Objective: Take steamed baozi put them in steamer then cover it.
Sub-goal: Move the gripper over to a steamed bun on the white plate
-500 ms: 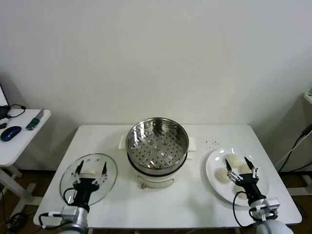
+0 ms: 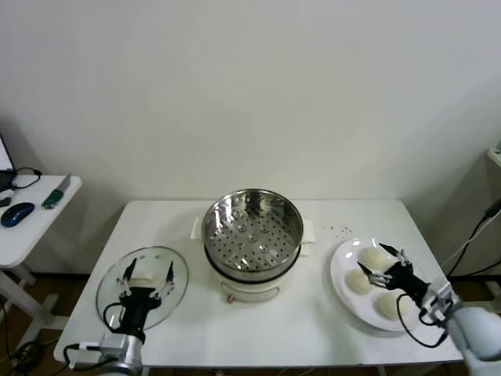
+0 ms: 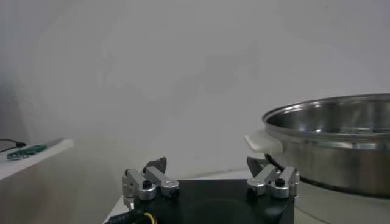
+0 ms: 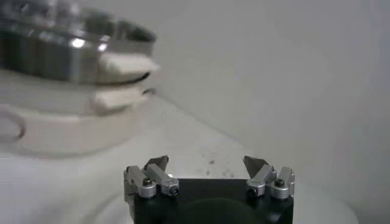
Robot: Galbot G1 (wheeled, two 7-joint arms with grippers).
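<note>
Glass catches the light at the table's (image 2: 258,329) left edge, where the clear cover (image 2: 142,287) with its white bar handle lies flat and the left gripper (image 2: 145,278) hangs over its near side, jaws spread wide. At centre, the steel steamer (image 2: 253,233) stands open on its white base, its perforated tray bare. To the right, a white plate (image 2: 342,291) carries the steamed baozi (image 2: 377,258), three of them in plain view, with the right gripper (image 2: 386,265) reaching in well above the plate from the right, jaws apart over the buns. A side table (image 2: 31,227) at far left bears a blue mouse (image 2: 17,213).
</note>
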